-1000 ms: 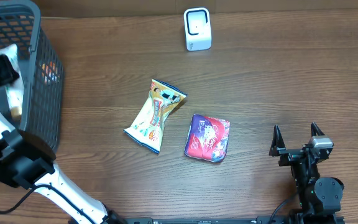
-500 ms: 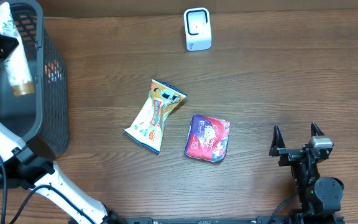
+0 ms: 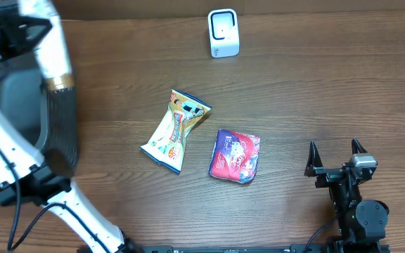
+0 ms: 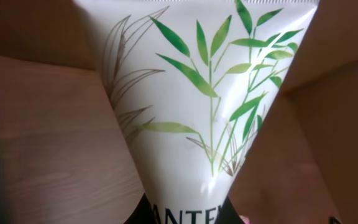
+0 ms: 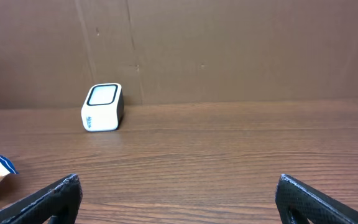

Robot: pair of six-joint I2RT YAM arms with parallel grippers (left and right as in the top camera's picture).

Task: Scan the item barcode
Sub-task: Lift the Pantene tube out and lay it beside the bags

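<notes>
**Tube in the left arm's grip, scanner well off to its right**

At the far left, the left gripper (image 3: 21,31) hangs above the black mesh basket (image 3: 62,126) with its jaws pinching a white Pantene tube (image 3: 51,49). The tube is clear of the table and of the basket. Seen from overhead, its long axis runs far to near and leans a little to the right, with the gold cap (image 3: 60,83) at the near end. The left wrist camera shows the green-leaf face of the tube (image 4: 197,106) filling the view. No barcode shows in either view, so I cannot tell which side carries it.

The left arm's white links climb from the near-left corner along the left edge, and the wrist is held high.

The scanner (image 3: 223,33) stands at the far edge of the table (image 3: 315,84), well apart from the tube and to its right. By my reading, the carry therefore goes rightward, and the tube probably needs turning to bring its code to the scanner window. A yellow snack packet (image 3: 176,130) and a purple pouch (image 3: 235,156) lie mid-table, nearer than that path.

At the near right, the right gripper (image 3: 335,151) sits low with its jaws spread wide and nothing between them. It faces the scanner (image 5: 102,107) but is far from the tube.
</notes>
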